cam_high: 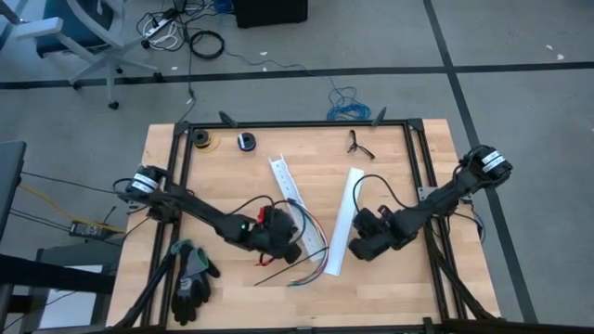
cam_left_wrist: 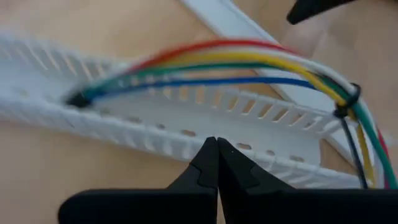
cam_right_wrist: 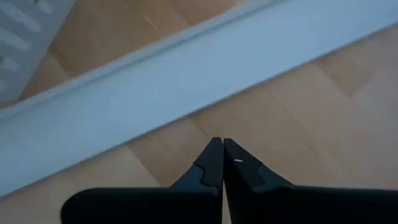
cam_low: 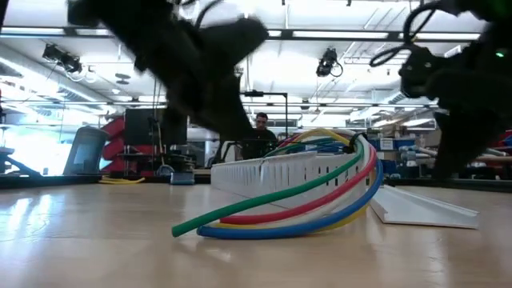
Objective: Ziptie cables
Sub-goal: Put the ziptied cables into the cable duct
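The cables (cam_left_wrist: 249, 62) are a bundle of green, red, yellow, blue and white wires. They arch over a white perforated strip (cam_left_wrist: 155, 118) near the table's middle, and their free ends (cam_low: 188, 230) rest on the wood. A dark band (cam_left_wrist: 344, 102) circles the bundle at one spot. My left gripper (cam_left_wrist: 217, 146) is shut and hovers just short of the perforated strip, with nothing between its fingers. My right gripper (cam_right_wrist: 222, 146) is shut too. It hangs over bare wood beside a plain white strip (cam_right_wrist: 186, 87), to the right of the cables (cam_high: 314, 264).
A pair of black gloves (cam_high: 190, 278) lies at the near left. A thin dark strip (cam_high: 274, 267) lies just left of the wire ends. Two small spools (cam_high: 246, 142) and a dark tool (cam_high: 357, 144) sit along the far edge. Black frame rails (cam_high: 181, 176) border the tabletop.
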`<action>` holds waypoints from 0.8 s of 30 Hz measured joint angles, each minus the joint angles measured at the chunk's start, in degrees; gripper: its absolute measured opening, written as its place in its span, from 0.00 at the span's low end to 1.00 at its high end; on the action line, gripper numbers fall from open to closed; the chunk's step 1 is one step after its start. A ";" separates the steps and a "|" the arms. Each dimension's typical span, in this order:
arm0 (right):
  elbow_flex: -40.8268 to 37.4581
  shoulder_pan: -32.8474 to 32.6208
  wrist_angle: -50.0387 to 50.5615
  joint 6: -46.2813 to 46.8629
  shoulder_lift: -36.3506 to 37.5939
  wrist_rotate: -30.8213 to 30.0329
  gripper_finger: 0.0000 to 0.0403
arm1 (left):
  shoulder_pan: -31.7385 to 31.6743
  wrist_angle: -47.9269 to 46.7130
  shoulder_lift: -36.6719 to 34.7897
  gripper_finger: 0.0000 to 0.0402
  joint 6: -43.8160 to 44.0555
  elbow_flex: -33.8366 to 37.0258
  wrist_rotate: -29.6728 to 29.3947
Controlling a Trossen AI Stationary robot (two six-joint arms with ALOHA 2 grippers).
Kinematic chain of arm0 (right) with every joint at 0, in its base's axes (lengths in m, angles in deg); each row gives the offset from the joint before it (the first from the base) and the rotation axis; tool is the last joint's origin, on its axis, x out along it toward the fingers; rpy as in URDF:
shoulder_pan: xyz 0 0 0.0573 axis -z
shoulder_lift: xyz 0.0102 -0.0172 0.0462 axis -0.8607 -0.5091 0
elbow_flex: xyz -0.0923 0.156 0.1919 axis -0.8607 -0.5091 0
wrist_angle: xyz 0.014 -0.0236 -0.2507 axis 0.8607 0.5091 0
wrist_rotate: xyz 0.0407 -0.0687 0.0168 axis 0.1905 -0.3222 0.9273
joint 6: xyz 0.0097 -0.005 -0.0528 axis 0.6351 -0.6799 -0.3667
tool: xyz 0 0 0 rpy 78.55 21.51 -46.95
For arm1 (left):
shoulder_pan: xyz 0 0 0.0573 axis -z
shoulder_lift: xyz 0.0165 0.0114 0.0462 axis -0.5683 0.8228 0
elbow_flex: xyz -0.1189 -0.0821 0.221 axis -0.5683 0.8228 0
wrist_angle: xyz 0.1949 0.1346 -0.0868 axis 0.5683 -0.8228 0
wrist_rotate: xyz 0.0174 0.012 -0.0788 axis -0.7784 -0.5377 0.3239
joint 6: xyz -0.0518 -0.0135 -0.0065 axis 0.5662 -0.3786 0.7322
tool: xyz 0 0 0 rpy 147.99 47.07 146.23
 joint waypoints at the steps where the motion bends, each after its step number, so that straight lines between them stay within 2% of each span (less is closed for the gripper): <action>1: -0.60 -0.38 -0.32 0.62 0.00 -0.06 0.00 | -0.30 -4.01 -0.71 0.01 -1.91 -1.54 -0.01; 6: -3.70 -2.00 -5.43 2.38 0.00 -1.10 0.00 | -3.26 -19.89 -2.48 0.01 -17.19 -8.50 -0.33; 10: -5.94 -2.56 -10.75 2.16 0.00 -3.85 0.00 | -6.93 -27.39 -2.54 0.01 -32.36 -11.13 1.60; 15: -8.85 -2.43 -17.78 -0.05 -0.02 -7.06 0.00 | -13.49 -27.70 -2.47 0.01 -44.18 -10.68 10.71; 20: -10.13 -2.37 -18.07 -0.24 -0.03 -9.45 0.00 | -18.51 -26.61 -2.46 0.01 -56.25 -10.67 19.49; 24: -10.67 -1.56 -18.09 0.08 -0.04 -9.61 0.00 | -21.73 -26.47 -2.46 0.01 -67.19 -10.67 23.79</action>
